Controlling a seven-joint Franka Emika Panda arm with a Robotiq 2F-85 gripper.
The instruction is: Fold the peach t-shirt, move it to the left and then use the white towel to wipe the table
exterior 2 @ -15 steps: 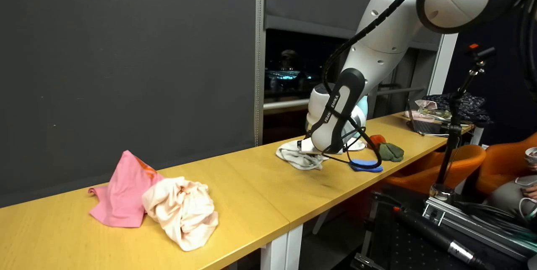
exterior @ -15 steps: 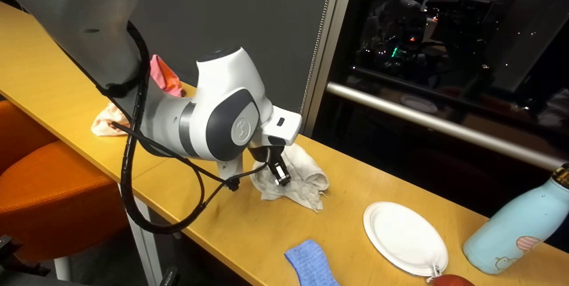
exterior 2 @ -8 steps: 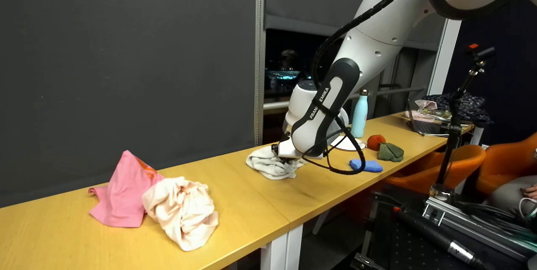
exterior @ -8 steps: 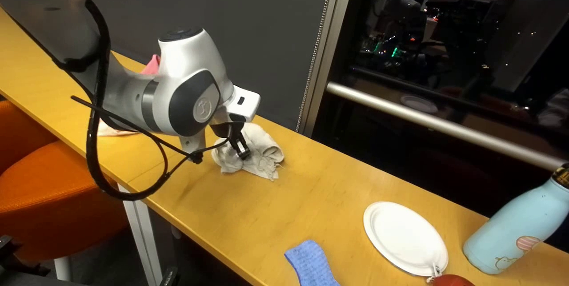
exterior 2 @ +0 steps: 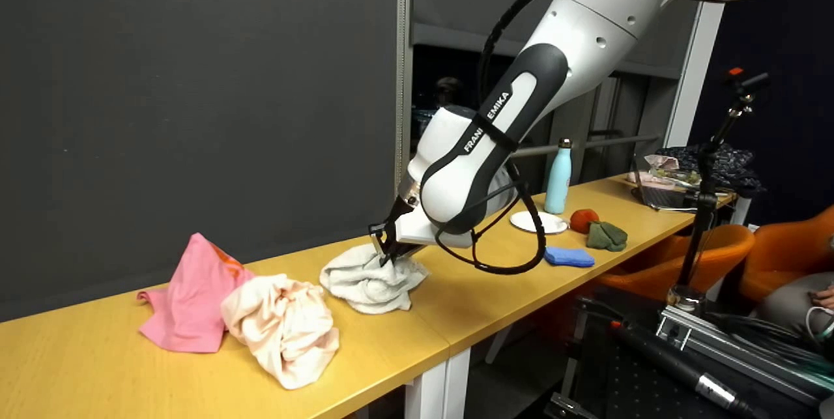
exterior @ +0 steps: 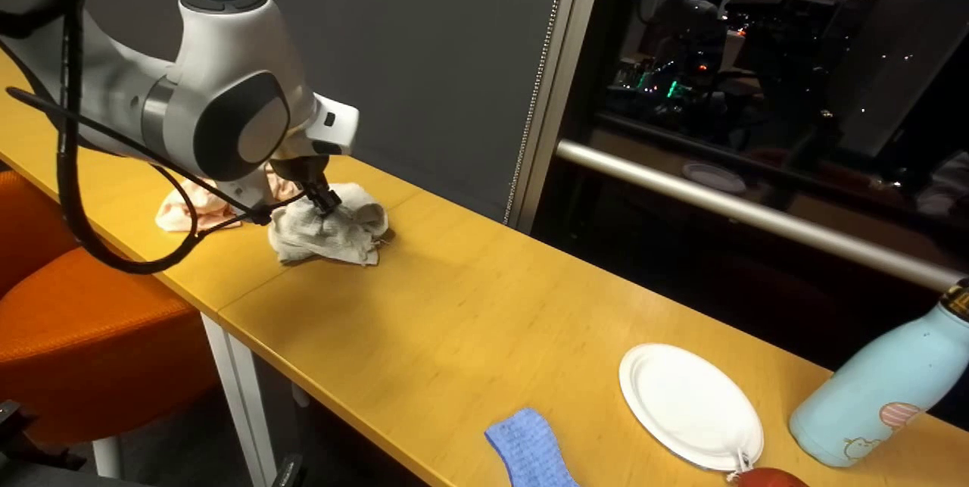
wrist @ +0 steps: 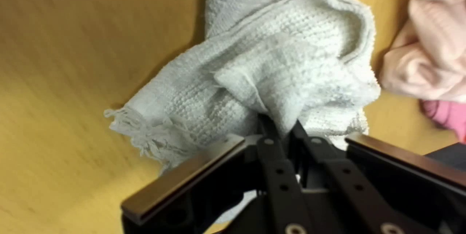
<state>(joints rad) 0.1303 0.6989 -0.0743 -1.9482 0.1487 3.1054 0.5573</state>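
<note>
The counter (exterior: 484,320) is smooth yellow-tan wood, crossed by a thin straight seam (exterior: 250,293). Towards the right an upright, pale blue bottle (exterior: 878,388) stands near a white plate (exterior: 685,400) with a raised rim; a round red thing (exterior 2: 584,219) and a crumpled green cloth (exterior 2: 606,236) lie just right of the plate, and a flat, nubbly blue cloth (exterior: 532,447) lies nearer. At the left a pink cloth (exterior 2: 195,302) rises to a peak (a patch of orange shows on its right flank), and just right of it sits the shirt (exterior 2: 287,328), a pale peach heap, rounded and loosely twisted, with soft folds gathered at the top. Just right of the shirt, over the seam, lies the towel (wrist: 262,70): greyish off-white, waffle-woven in the middle, fuzzier along its border, with a ragged fringe of threads at one corner and an edge curled into an open roll. The hand (wrist: 283,128) points down into it, its dark fingers (wrist: 271,154) pinching a fold that puckers up between them; the rest spreads, rumpled, around that grip.
</note>
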